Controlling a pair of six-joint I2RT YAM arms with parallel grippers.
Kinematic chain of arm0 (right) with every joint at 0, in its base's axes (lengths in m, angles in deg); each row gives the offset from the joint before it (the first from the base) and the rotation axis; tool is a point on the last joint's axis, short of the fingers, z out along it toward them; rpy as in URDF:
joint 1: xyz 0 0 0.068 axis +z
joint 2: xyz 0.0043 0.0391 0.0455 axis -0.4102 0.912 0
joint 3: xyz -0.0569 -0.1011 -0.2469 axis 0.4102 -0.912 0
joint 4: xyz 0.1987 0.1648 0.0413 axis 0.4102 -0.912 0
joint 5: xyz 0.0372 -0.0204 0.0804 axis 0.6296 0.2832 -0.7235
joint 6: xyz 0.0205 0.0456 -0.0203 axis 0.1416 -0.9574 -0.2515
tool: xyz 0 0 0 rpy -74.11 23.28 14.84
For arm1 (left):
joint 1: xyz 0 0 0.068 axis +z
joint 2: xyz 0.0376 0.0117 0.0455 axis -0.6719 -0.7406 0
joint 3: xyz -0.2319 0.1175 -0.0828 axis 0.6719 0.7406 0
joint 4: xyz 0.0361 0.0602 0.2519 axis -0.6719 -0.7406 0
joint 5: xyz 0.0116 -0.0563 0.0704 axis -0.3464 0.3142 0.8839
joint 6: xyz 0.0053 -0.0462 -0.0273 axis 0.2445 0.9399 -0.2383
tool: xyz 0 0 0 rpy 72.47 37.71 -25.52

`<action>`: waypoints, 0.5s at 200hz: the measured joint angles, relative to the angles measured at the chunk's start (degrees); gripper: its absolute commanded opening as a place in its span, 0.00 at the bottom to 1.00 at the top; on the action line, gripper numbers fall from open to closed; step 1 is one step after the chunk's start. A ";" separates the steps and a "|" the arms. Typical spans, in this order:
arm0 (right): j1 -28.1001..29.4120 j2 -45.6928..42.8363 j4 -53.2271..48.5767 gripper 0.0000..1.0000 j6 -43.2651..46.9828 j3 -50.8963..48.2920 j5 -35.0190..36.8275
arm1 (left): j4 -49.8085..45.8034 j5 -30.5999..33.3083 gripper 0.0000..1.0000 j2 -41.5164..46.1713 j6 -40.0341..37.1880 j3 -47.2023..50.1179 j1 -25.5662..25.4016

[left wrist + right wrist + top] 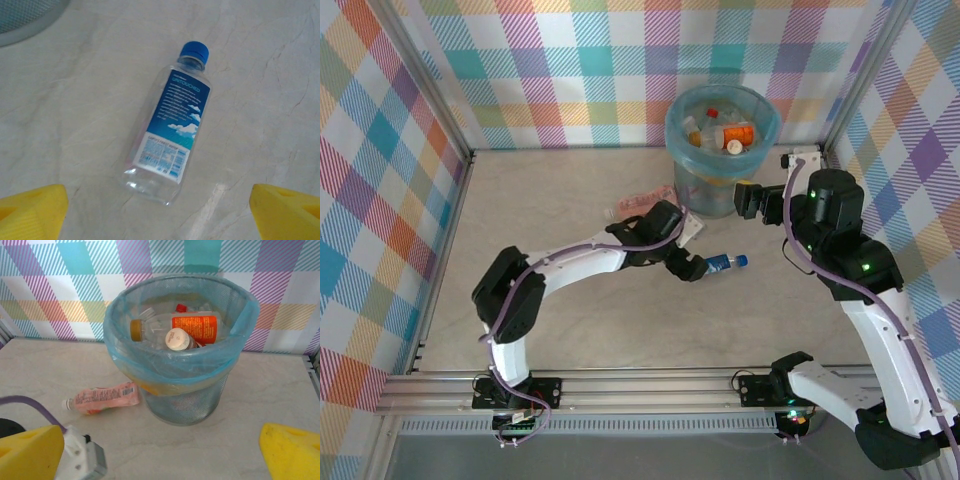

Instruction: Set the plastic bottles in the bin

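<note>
Standing far back on the marbled table (570, 320), the round mesh bin (190, 405), lined with translucent blue film, holds several bottles (195, 327). A pink-labelled bottle (102, 397) lies just left of it, cap leftward. The clear blue-labelled bottle (167, 130) lies flat before the left gripper (160, 215), cap pointing away; jaws spread. The right gripper (165, 455) gapes too.

Pastel plaid walls (570, 60) close in three sides, framed by aluminium corner posts (428, 88). The tabletop (570, 320) is pale and marble-veined, perhaps laminate. An aluminium rail (650, 385) runs along its near edge. The light is soft and even.
</note>
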 measured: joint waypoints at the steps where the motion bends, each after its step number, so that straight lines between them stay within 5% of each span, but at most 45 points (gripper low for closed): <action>1: 0.00 0.00 0.02 1.00 0.00 -0.07 0.00 | 0.00 0.00 0.94 -0.17 -0.07 -0.09 -0.07; 62: 0.00 -0.04 2.03 1.00 0.13 -1.81 -0.79 | -0.68 -0.92 0.93 -12.22 -4.20 -7.89 -1.73; 100: 0.00 0.09 2.43 1.00 0.15 -1.81 -1.53 | -3.63 -0.87 0.81 -17.31 -6.86 -12.09 -2.03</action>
